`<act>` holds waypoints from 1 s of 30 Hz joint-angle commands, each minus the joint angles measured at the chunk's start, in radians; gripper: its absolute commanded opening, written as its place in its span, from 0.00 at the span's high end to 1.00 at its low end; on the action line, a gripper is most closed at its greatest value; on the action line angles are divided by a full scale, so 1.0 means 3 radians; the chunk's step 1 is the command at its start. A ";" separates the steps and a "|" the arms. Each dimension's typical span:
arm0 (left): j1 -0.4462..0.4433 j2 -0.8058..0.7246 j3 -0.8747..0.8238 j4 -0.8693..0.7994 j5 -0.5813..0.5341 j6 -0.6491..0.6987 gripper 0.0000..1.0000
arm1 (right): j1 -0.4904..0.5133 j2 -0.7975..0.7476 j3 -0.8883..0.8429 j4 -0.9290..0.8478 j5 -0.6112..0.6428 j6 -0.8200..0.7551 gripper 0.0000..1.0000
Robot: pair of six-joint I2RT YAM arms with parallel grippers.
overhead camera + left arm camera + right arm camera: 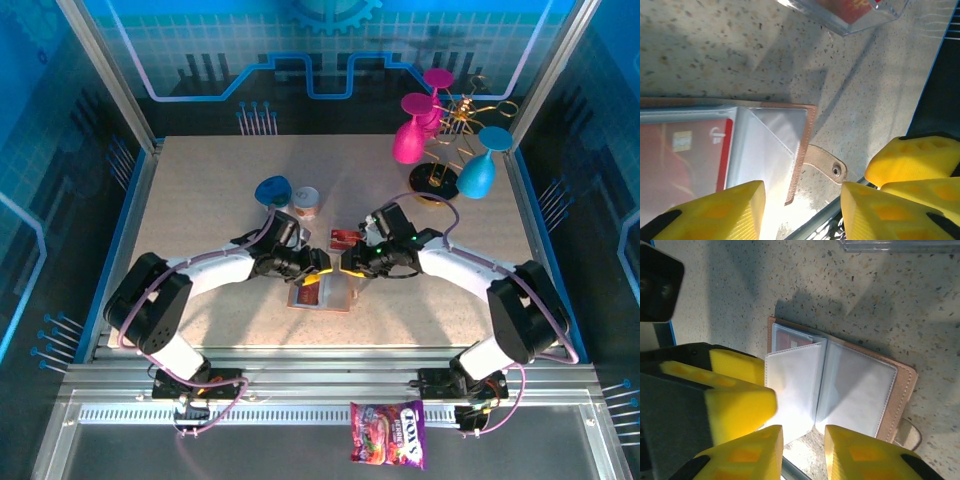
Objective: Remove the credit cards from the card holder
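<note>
1. Top external view: a speckled table point(200, 220) is shown, with two arms bent inward so that the left gripper point(318, 262) and the right gripper point(350, 262) almost meet at its centre.
2. The card holder point(335, 298) is laid open and flat just on the near side of both grippers, with its long axis running left to right.
3. The left gripper's jaws are held fairly wide above the holder's stitched edge. The right gripper's jaws are set narrowly apart over the pale sleeves point(840, 385). Nothing is seen clamped in either.
4. A red credit card point(685, 160) is tucked inside the holder's left half, so the left arm is judged the nearer one.
</note>
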 commanded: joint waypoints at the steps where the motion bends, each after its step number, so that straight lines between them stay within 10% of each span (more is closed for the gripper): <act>1: -0.0088 0.0105 0.0121 -0.0080 0.0075 -0.0029 0.50 | -0.0069 -0.0113 -0.0039 -0.0142 0.0029 -0.0072 0.70; 30: -0.0233 0.0300 0.0204 0.0019 0.0050 -0.0069 0.42 | -0.0121 -0.0175 -0.0186 -0.0210 -0.0010 -0.0099 0.70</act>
